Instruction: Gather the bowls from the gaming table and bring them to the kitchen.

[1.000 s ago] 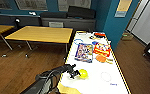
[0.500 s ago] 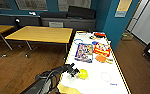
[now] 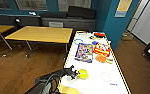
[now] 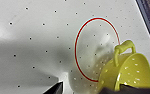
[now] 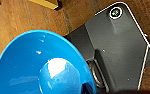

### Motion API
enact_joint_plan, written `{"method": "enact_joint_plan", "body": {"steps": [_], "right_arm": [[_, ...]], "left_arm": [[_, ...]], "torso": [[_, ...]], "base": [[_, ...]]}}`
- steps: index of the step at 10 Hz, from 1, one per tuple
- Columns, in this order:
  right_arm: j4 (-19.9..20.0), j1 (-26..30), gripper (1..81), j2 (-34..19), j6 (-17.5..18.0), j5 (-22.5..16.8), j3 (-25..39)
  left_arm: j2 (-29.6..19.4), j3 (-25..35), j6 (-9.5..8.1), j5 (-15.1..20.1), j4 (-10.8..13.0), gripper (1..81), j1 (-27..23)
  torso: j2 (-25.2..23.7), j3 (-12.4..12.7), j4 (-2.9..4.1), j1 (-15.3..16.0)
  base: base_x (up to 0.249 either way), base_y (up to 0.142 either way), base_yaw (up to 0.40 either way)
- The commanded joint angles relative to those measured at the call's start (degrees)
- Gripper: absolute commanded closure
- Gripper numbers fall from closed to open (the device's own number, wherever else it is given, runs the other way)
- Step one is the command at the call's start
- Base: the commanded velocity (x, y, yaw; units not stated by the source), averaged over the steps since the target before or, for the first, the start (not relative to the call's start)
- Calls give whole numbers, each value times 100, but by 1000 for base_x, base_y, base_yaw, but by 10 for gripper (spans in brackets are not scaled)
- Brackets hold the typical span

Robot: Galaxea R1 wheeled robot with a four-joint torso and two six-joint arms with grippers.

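Note:
The gaming table (image 3: 96,82) has a glossy white top with yellow edges. Near its front left lies the yellow-green bowl (image 3: 82,73), which has small holes and a loop handle. My left gripper (image 3: 74,74) reaches in from the left and is right against it. In the left wrist view this bowl (image 4: 128,73) sits beside a red circle marking (image 4: 76,50), with its reflection on the glossy top. The blue bowl (image 5: 41,67) shows large in the right wrist view, held up over the wooden floor and my dark base (image 5: 116,45).
Farther along the white table lie a flat picture box (image 3: 84,52), a red packet (image 3: 101,49) and an orange paddle (image 3: 101,58). A wooden-topped table (image 3: 41,33) stands to the left and a teal wall corner (image 3: 111,22) to the right. Wooden floor (image 3: 21,67) surrounds them.

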Motion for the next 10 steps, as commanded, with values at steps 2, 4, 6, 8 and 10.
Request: {"method": "enact_joint_plan", "body": {"steps": [2, 4, 6, 8, 10], "right_arm": [[-101, 183, 811, -152, 3, -284, 127], [-101, 183, 811, -152, 3, -284, 110], [-92, 191, 811, -134, 3, -284, 83], [-74, 201, 811, -117, 3, -284, 66], [-74, 218, 811, -108, 3, -293, 48]], "left_arm": [[331, 190, 43, 195, -45, 10, -870], [340, 260, 69, 230, 138, 10, -738], [340, 269, 69, 230, 201, 10, -632], [340, 304, 95, 239, 375, 10, -588], [314, 568, 131, 336, 693, 811, -580]], "torso": [[0, 0, 0, 0], [0, 0, 0, 0], [0, 0, 0, 0], [0, 0, 0, 0], [0, 0, 0, 0]], "base": [[0, 0, 0], [0, 0, 0], [0, 0, 0], [0, 0, 0], [0, 0, 0]]}}
